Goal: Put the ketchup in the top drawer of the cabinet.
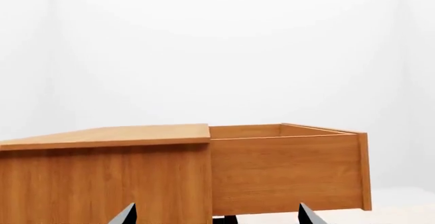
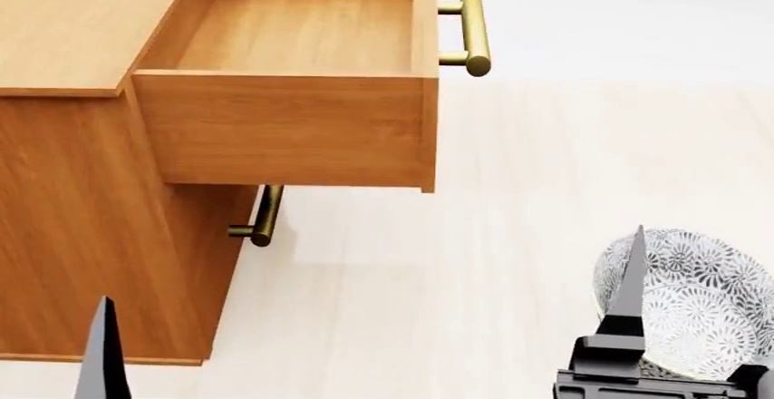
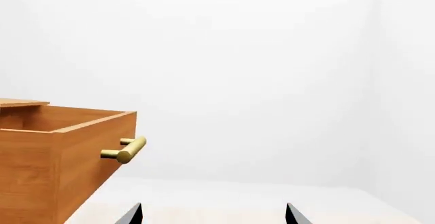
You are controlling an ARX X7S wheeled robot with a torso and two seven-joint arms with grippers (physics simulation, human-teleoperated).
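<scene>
The cabinet [image 2: 85, 236] stands on the pale table [image 2: 484, 263] at the left of the head view, its flat top reaching the upper left corner. The top drawer [image 2: 290, 127] is pulled fully out toward the right, and its interior is visible from above as a bare wooden floor with nothing in it. Its brass bar handle [image 2: 474, 33] projects from the drawer front at the right. Below it, the lower drawer handle [image 2: 264, 218] sits close against the cabinet front, with that drawer closed. The ketchup is not visible in any view, so its position cannot be told. A patterned grey-white bowl [image 2: 695, 299] rests on the table at the lower right, well apart from the cabinet. The right end effector [image 3: 212, 215] shows two dark fingertips set wide apart with nothing between them; in the head view one finger [image 2: 629, 277] rises in front of the bowl. The left end effector [image 1: 216, 215] is likewise spread, empty, and faces the side wall of the cabinet and the extended drawer.
</scene>
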